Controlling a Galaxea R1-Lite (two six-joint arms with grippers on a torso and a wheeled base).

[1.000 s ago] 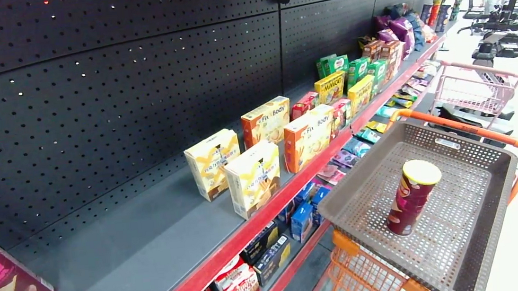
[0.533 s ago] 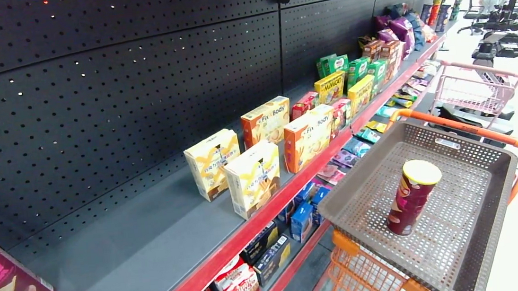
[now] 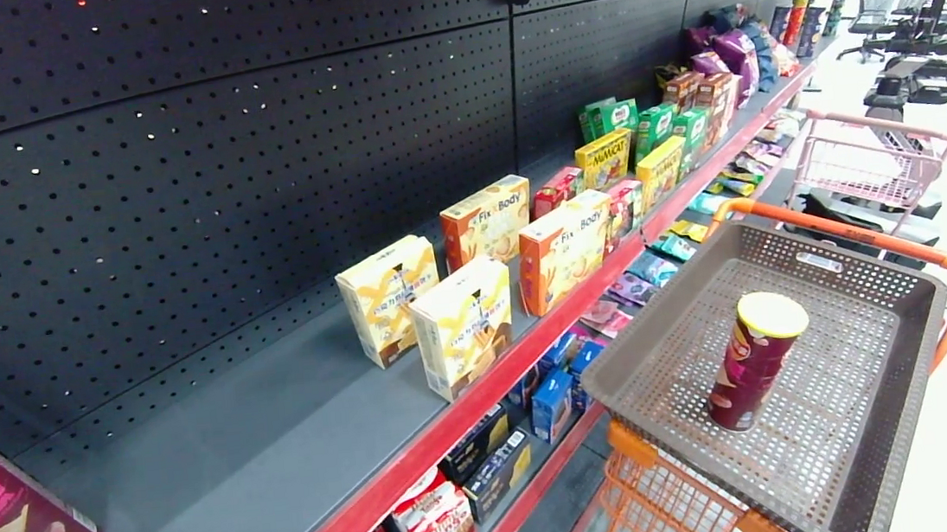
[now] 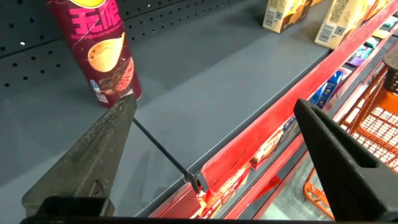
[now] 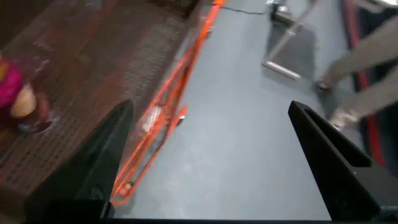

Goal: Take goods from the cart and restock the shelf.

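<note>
Chip can (image 3: 756, 358) stands upright in the cart's brown basket (image 3: 850, 386), unmoved since a second ago (its twin (image 4: 99, 53) stands on the grey shelf (image 3: 280, 424)). Left gripper (image 4: 214, 106) and right gripper (image 5: 208, 109) both gape wide, holding nothing.

Shop — stocked shelf (image 3: 297, 422), cart (image 3: 852, 403)

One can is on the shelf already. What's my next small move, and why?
Probably swing the right gripper sideways over the basket, toward the chip can. That can stands upright and alone there, while the right gripper hangs open above the floor beside the cart. The left gripper, open, is over the shelf by the placed can.
</note>
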